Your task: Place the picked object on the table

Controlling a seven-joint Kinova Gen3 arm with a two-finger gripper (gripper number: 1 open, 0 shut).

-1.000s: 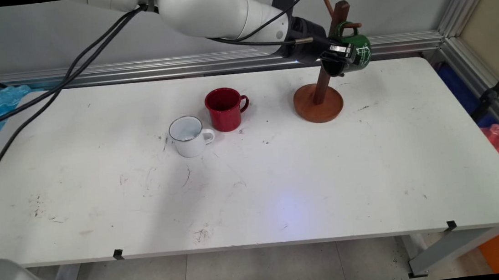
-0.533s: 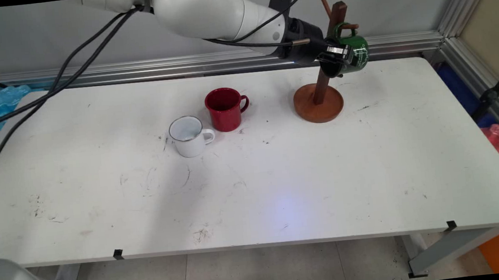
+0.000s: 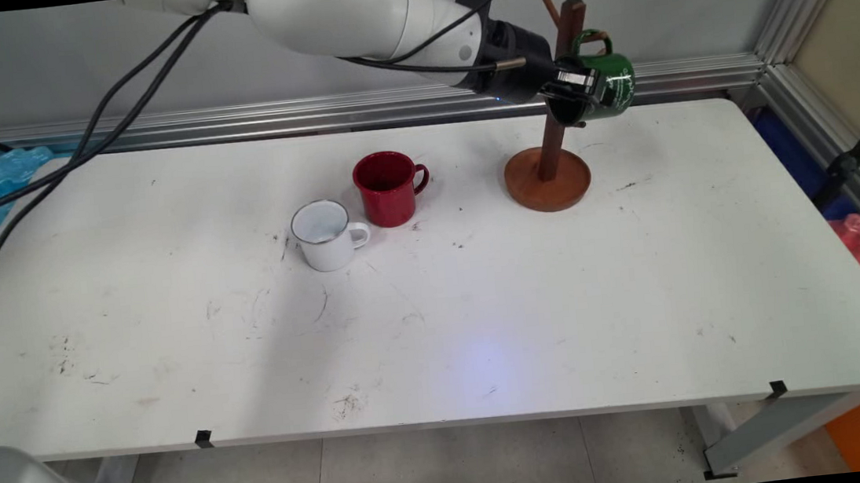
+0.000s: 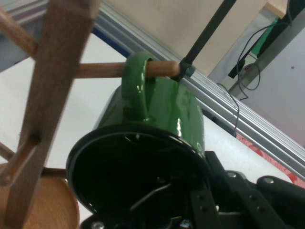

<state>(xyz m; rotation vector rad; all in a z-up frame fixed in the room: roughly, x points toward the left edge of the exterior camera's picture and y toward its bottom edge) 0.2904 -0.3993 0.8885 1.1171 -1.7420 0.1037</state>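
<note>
— Scuffed white laminate, that bench (image 3: pixel 484 307), with a grey wall and ribbed aluminium rails behind it. What's standing on it?

— A turned wooden mug tree (image 3: pixel 553 111): round disc base, square upright post, dowel pegs sticking out. To its left, well apart, sits a glossy red enamel mug (image 3: pixel 387 189), and just beside that a white enamel mug (image 3: pixel 327 236) with a dark rim. Both upright, handles to the right.

— And the arm?

— The black gripper (image 3: pixel 580 93) is clamped on the rim of a shiny green enamel mug (image 3: pixel 608 86), one finger inside the bowl, one outside.

— Where is that mug?

— Up in the air beside the post, tipped on its side. In the hand view its curved handle (image 4: pixel 136 88) is threaded over a round wooden peg (image 4: pixel 119 70), whose blunt end pokes out past the loop.
</note>
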